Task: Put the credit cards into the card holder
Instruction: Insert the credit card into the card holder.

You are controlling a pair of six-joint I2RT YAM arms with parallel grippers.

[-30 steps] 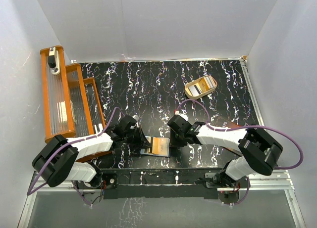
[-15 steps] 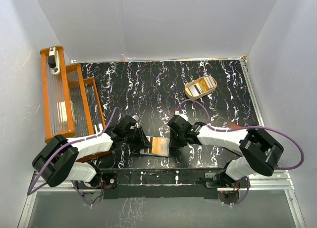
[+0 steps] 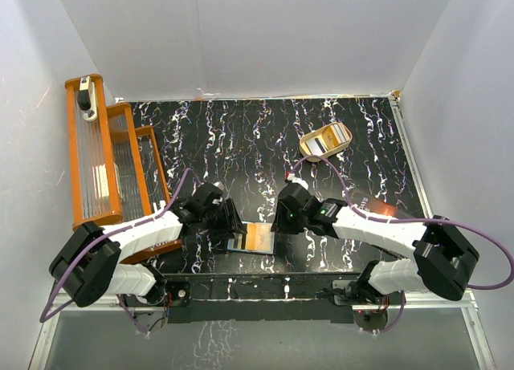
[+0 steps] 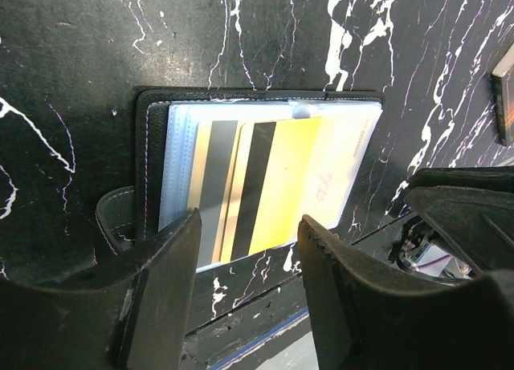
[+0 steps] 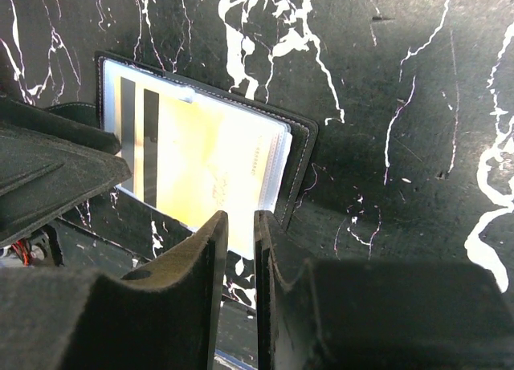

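Observation:
The card holder lies open near the table's front edge, with its black leather rim and clear sleeves showing. A gold-orange credit card with a black stripe sits in a sleeve, and a second striped card lies under it. My left gripper hovers over the holder's near edge. It is open and holds nothing. My right gripper is at the holder's right corner. Its fingers stand a narrow slit apart with nothing between them.
A tan oval tray with more cards stands at the back right. An orange rack fills the left side. A dark flat sheet lies under the right arm. The table's front edge is just beyond the holder.
The left gripper has opened and let go of the gold-orange card, which now rests in the holder. The right arm has risen a little and turned a little.

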